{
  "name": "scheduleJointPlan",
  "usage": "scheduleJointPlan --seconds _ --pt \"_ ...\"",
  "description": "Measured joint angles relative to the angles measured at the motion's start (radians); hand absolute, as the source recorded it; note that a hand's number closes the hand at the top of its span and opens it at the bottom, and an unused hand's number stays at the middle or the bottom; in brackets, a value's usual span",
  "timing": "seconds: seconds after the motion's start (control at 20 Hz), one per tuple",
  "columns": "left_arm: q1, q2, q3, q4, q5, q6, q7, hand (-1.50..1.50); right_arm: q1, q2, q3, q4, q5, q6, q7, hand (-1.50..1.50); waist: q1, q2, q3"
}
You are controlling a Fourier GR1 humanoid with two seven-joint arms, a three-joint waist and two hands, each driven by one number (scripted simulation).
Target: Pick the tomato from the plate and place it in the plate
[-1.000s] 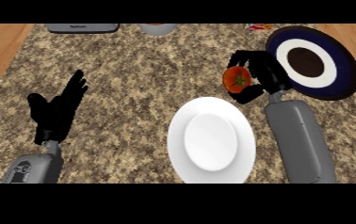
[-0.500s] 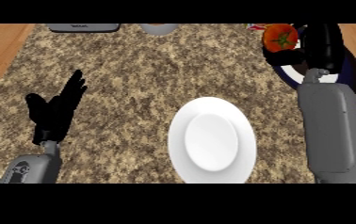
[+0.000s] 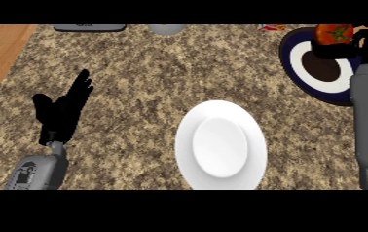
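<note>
Apparently the right hand (image 3: 343,49) curls round the tomato (image 3: 334,32) at the far right, above the far rim of the dark plate (image 3: 286,63), probably to set it down there. Nothing else lies in that plate. The white plate (image 3: 221,145), near centre, holds nothing. The left hand (image 3: 63,111) rests spread at the left

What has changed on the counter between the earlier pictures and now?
The right hand, curled round the red tomato, carried it right and away from the robot, from beside the dark blue plate to over its far rim. The open left hand and the white round plate stayed where they were.
</note>
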Motion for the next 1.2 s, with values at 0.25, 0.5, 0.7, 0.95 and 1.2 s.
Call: scheduleJointPlan --seconds 0.25,0.5,0.7,0.95,1.2 --pt "-0.015 -0.009 0.002 -0.005 -0.006 0.002 0.017 0.00 -0.028 -0.124 -0.068 0.223 -0.049 -0.029 -0.115 1.50 0.007 0.002 0.001" --pt "-0.015 -0.023 -0.013 -0.030 -0.018 0.009 0.041 0.00 -0.047 -0.223 -0.081 0.442 -0.038 -0.041 -0.214 1.50 0.020 0.007 0.002" --pt "-0.012 -0.013 -0.005 -0.024 -0.013 -0.009 0.028 0.00 -0.060 -0.262 -0.100 0.571 -0.062 0.030 -0.256 -1.50 0.026 0.010 0.002" --pt "-0.020 -0.007 0.002 -0.026 -0.006 -0.024 0.032 0.00 -0.066 -0.312 -0.121 0.686 -0.093 0.121 -0.355 -1.50 0.034 0.015 0.004" --pt "-0.011 -0.011 0.001 -0.033 -0.010 -0.026 0.026 0.00 -0.061 -0.323 -0.157 0.711 -0.136 0.097 -0.509 -1.50 0.034 0.014 0.004"
